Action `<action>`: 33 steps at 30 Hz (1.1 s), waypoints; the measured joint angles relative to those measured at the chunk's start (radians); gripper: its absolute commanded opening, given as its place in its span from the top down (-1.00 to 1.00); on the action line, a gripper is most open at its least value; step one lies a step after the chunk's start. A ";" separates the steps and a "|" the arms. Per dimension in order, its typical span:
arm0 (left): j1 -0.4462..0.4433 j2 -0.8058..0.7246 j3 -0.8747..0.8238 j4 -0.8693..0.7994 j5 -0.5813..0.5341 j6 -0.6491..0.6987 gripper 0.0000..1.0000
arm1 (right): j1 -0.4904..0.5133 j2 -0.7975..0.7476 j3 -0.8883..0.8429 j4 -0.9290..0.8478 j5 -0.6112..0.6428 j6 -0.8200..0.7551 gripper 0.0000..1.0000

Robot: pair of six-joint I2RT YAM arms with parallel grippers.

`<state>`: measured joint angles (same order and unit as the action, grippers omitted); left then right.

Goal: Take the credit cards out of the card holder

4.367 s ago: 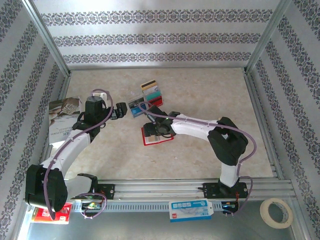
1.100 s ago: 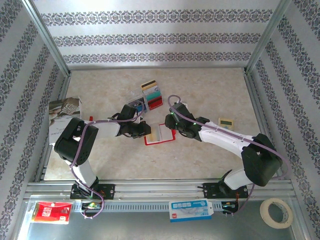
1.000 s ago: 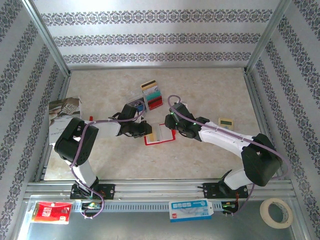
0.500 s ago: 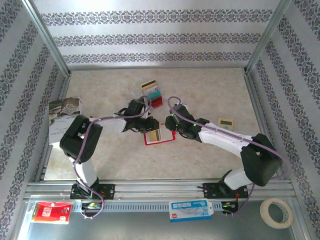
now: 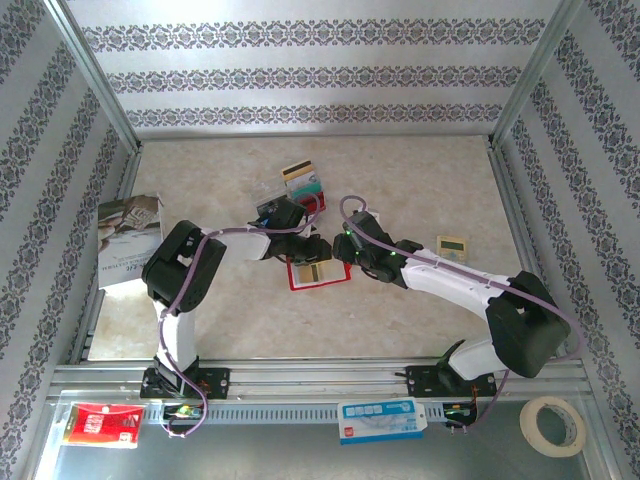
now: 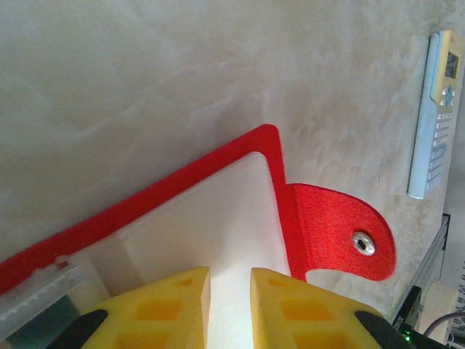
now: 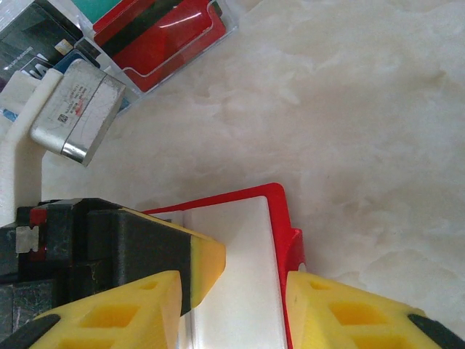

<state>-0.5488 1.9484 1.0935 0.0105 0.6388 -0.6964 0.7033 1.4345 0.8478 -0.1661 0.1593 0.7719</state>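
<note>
- Two end effectors meet over the open red card holder (image 5: pixel 299 283), which lies flat near the middle of the table (image 5: pixel 420 180); loose credit cards (image 5: pixel 303 186) sit in a cluster just beyond it
- We see the left end effector (image 6: pixel 231 283) low over the holder's pale pocket, its yellow fingers drawn almost together with a thin gap; whether they pinch a card's edge we cannot tell
- Only part open, the right end effector (image 7: pixel 232 291) straddles the holder's red rim close beside the left one; it grips nothing
- A tan card (image 5: pixel 315 275) shows across the holder from above; seated or free, we cannot say
- We judge the step in hand to be drawing a card out of the pocket; it should go best with the right fingers pressing the holder down at its rim while the left pulls along the pocket's opening, level and slow, so the holder neither lifts nor drags toward the calculator (image 5: pixel 451 246)
</note>
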 measured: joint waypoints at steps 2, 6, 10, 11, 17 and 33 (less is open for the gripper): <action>0.000 -0.006 0.004 -0.011 0.003 0.005 0.44 | -0.001 0.000 0.000 0.000 -0.002 0.002 0.13; 0.012 -0.058 0.005 -0.075 0.004 0.029 0.33 | -0.001 0.001 0.000 0.000 -0.014 0.003 0.10; 0.071 -0.182 -0.005 -0.128 -0.019 0.063 0.28 | 0.000 0.030 0.012 -0.001 -0.039 0.002 0.08; 0.097 -0.217 -0.015 -0.131 -0.027 0.069 0.24 | 0.002 0.053 0.029 -0.008 -0.048 0.000 0.07; 0.238 -0.334 -0.127 -0.146 -0.091 0.083 -0.03 | 0.047 0.234 0.188 -0.060 -0.099 -0.019 -0.02; 0.261 -0.406 -0.292 -0.165 -0.064 0.021 0.09 | 0.061 0.488 0.401 -0.283 -0.187 -0.038 0.11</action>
<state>-0.2874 1.5425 0.8017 -0.1547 0.5751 -0.6754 0.7643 1.9221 1.2488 -0.4496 -0.0277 0.7338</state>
